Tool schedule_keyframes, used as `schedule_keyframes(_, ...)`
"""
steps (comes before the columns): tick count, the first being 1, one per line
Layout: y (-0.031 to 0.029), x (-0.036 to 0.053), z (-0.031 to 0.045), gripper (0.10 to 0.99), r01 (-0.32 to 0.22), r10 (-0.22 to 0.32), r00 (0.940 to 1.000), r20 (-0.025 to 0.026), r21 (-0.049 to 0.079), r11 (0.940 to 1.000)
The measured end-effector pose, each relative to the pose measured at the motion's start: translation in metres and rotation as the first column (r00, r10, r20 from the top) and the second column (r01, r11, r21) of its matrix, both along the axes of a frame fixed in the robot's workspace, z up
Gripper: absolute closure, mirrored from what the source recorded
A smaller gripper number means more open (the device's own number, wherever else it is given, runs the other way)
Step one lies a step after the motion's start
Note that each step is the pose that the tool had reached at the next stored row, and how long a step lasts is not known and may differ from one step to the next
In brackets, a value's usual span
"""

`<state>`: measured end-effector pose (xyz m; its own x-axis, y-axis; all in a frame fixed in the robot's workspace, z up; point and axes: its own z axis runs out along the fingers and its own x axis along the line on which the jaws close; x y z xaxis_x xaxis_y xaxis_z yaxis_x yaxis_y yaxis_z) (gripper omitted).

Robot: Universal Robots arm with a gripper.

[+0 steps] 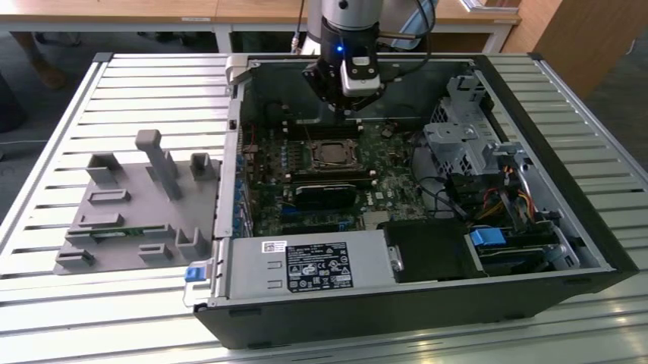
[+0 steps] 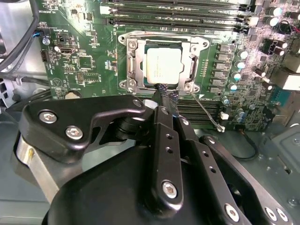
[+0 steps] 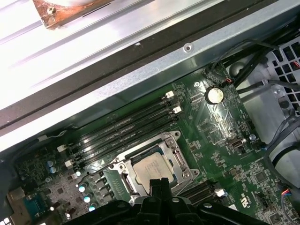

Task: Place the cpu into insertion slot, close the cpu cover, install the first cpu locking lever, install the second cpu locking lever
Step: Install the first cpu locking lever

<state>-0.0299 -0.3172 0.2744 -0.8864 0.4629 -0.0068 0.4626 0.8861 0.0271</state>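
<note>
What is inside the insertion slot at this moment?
The cpu lies in the slot, silver face up, with the cover flat around it. Whatever lies beneath the cpu is covered and cannot be seen.

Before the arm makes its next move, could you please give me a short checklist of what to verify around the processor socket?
1. cpu seated in the insertion slot: ok, its silver face lies flat.
2. cpu cover down over the chip: ok, the frame lies flat around it.
3. side locking lever latched: not ok, the wire sticks out over the board.
4. other locking lever, beside the memory slots, hooked: cannot tell.
5. gripper free: ok, shut on nothing, tips in the air above the slot.
</note>
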Motion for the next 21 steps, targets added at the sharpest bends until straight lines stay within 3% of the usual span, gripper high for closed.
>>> schedule_keyframes(21, -0.0003, -0.0002, 0.0, 0.98, -0.07, 0.07, 0.9976, 0.0, 0.0, 0.9976)
